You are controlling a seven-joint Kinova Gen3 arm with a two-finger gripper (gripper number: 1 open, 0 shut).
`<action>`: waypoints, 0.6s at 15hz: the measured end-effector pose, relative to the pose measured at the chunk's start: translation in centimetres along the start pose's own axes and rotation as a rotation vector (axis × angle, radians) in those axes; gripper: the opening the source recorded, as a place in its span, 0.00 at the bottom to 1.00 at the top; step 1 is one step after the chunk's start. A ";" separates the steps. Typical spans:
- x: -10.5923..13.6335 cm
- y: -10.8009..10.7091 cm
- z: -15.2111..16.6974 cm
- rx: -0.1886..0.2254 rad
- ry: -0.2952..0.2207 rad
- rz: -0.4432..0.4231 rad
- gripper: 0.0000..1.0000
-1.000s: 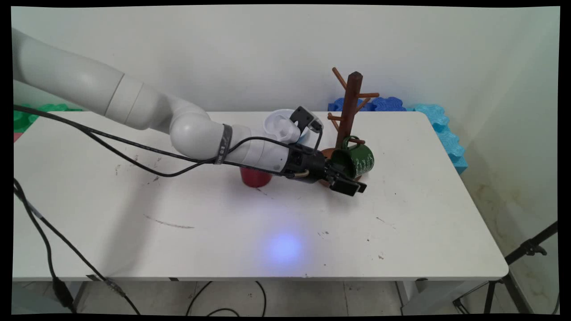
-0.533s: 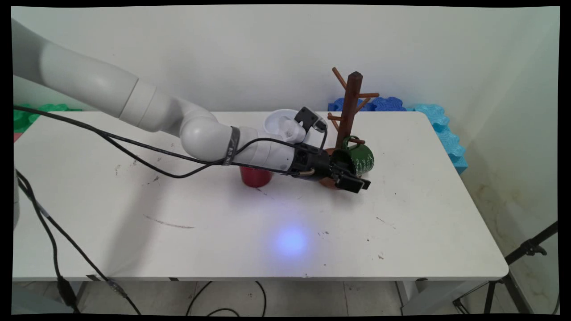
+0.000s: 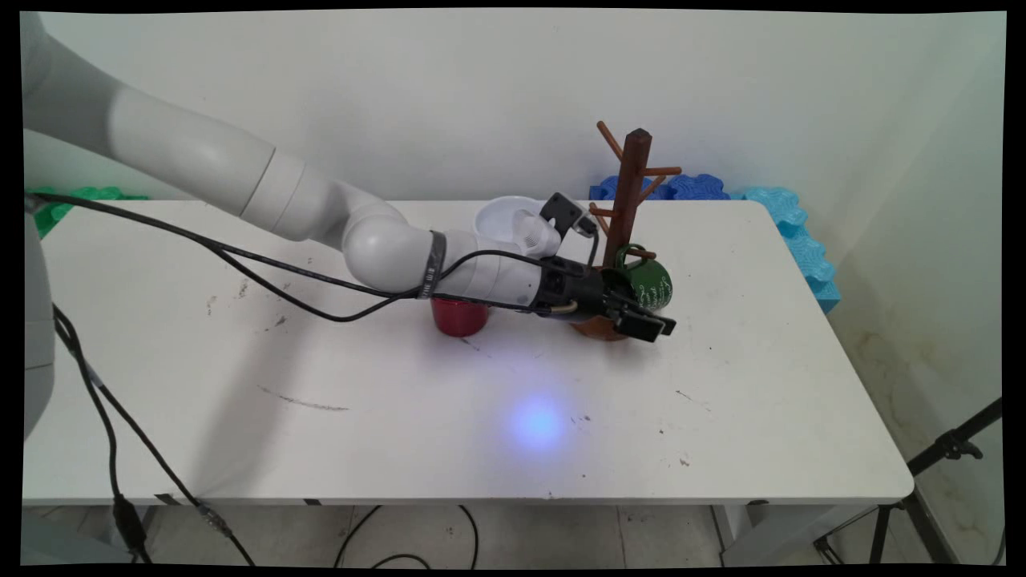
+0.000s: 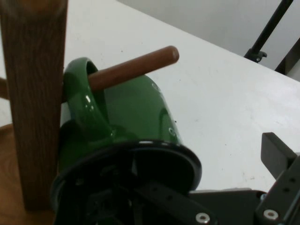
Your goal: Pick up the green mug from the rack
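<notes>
Toward the far right of the bench [image 3: 721, 401], on a low peg [image 4: 131, 70] of a wooden mug tree [image 3: 628, 200]: a green mug [image 3: 648, 282]. Hangs there by its loop handle, tilted, mouth turned toward the hand camera. Looks like glossy enamel, deep green outside with pale lettering on the side and a dark, rounded rim; cylindrical body, smooth and reflective. Reaching in at a downward slant from the left, the black gripper [image 3: 645, 320], spread wide: one finger pokes into the mug's mouth, the other stands clear of the wall on the outside, with bare bench showing between it and the rim, so clamps nothing. Beside the mug, the tree's square post [image 4: 33, 93], dark brown with an open, streaky grain; round dowel pegs, lighter and reddish, slant upward from it; round wooden base flat on the bench. Left of the tree, partly under the arm, a squat red cup [image 3: 458, 316]; behind the wrist, a white bowl [image 3: 501, 216], smooth and shallow. Past the bench's far right corner, blue foam mats [image 3: 793, 232] with toothed edges.
</notes>
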 end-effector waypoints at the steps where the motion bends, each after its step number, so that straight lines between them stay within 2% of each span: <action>1: 0.0 0.0 0.1 -0.001 0.002 0.001 1.00; 8: 0.0 0.0 0.9 -0.011 0.008 0.016 1.00; 9: 0.0 -0.1 1.0 -0.012 0.009 0.020 0.00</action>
